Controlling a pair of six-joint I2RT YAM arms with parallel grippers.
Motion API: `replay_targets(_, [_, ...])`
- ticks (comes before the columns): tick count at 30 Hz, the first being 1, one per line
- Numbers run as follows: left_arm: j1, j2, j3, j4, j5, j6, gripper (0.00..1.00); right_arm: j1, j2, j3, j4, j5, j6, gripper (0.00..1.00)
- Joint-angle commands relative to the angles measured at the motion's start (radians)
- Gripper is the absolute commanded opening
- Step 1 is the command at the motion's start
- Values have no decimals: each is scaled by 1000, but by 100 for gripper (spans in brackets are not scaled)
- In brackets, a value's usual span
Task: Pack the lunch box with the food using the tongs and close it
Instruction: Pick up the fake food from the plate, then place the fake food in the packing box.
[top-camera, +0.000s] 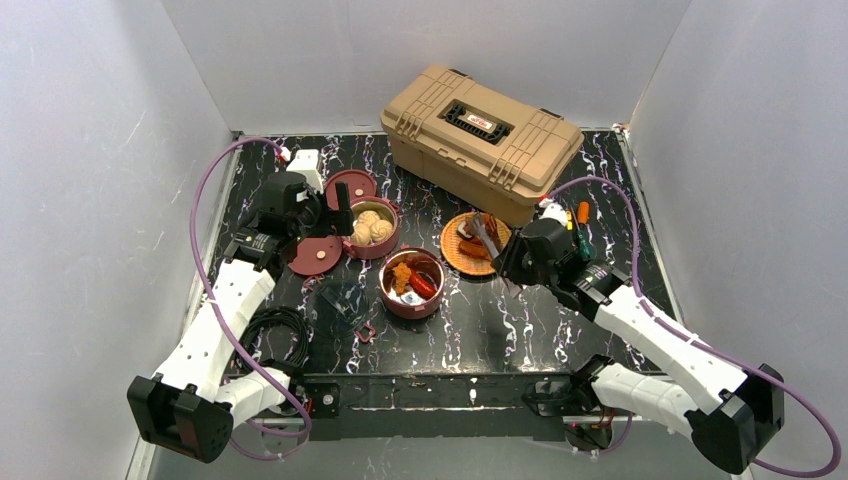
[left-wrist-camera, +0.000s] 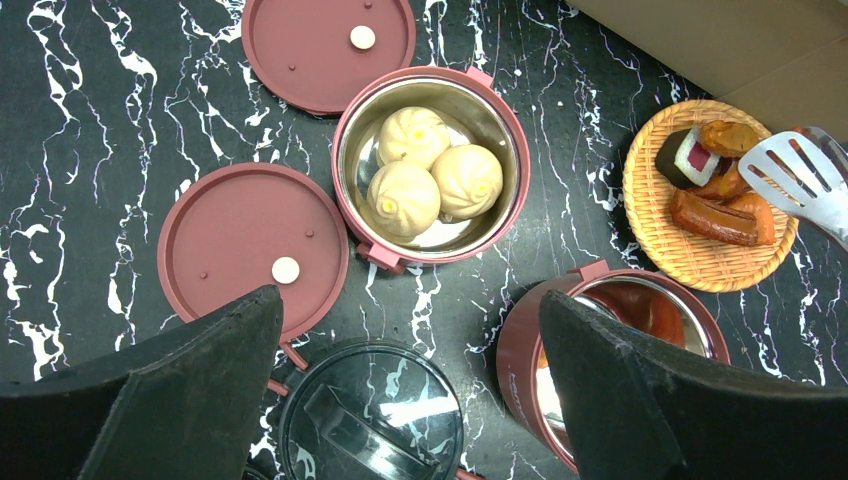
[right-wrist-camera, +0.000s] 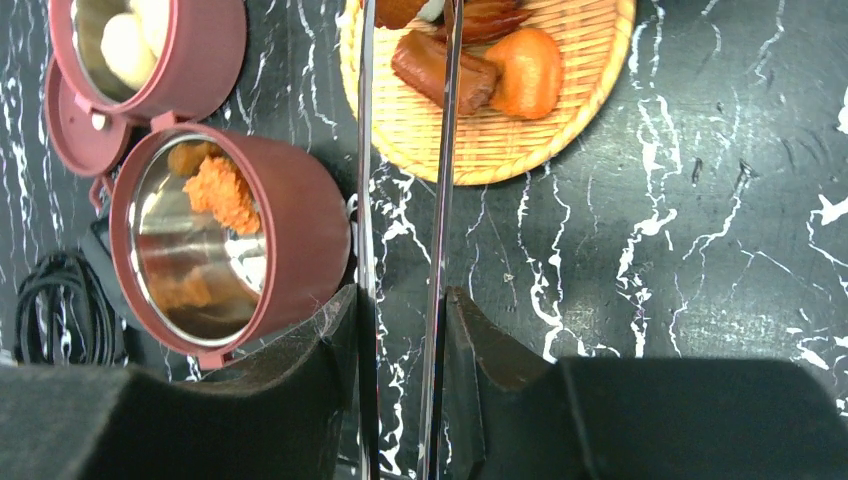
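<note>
The right gripper (right-wrist-camera: 400, 335) is clamped on the tongs (right-wrist-camera: 443, 200), with one dark finger outside each slim arm. The two arms run nearly parallel up the right wrist view and are cut off at its top edge, over the orange woven plate (right-wrist-camera: 500, 140). Their ends are hidden there, and the left wrist view shows only one slotted tip above the plate. A brown sausage piece (right-wrist-camera: 440, 70) and an orange chunk (right-wrist-camera: 528, 70) lie on the plate; the other pieces are cropped. Just beside the plate stands one lunch box bowl (right-wrist-camera: 300, 230) holding orange chunks (right-wrist-camera: 225, 190) and a red sausage. The left gripper (left-wrist-camera: 410, 300) hangs with its jaws wide apart, gripping nothing. One of its fingers covers part of that bowl. Beyond it, a second bowl (left-wrist-camera: 341, 165) holds three buns (left-wrist-camera: 440, 180), with two lids (left-wrist-camera: 240, 240) lying flat alongside.
</note>
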Motion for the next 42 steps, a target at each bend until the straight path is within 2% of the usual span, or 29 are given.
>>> replay_targets(1, [4, -17, 6, -7, -2, 7, 98, -5, -9, 100, 25, -80, -152, 8])
replay_targets(6, [4, -10, 10, -10, 5, 5, 98, -5, -8, 161, 8, -202, -263, 8])
replay_targets(11, [4, -5, 11, -11, 14, 1, 98, -2, 2, 166, 48, -394, -292, 7])
replay_targets(13, [4, -5, 12, -13, 12, 2, 98, 5, 5, 174, 41, -417, -301, 7])
replay_targets(22, [4, -4, 12, -13, 19, -2, 98, 123, 36, 253, -111, -365, -358, 6])
replay_targets(30, [3, -3, 14, -14, 20, -3, 98, 283, 133, 328, -213, -152, -380, 6])
replay_targets(36, [5, -2, 13, -14, 27, -4, 98, 297, 175, 365, -244, -127, -409, 9])
replay_targets(42, [3, -7, 16, -16, 30, -6, 98, 299, 256, 464, -372, -98, -466, 14])
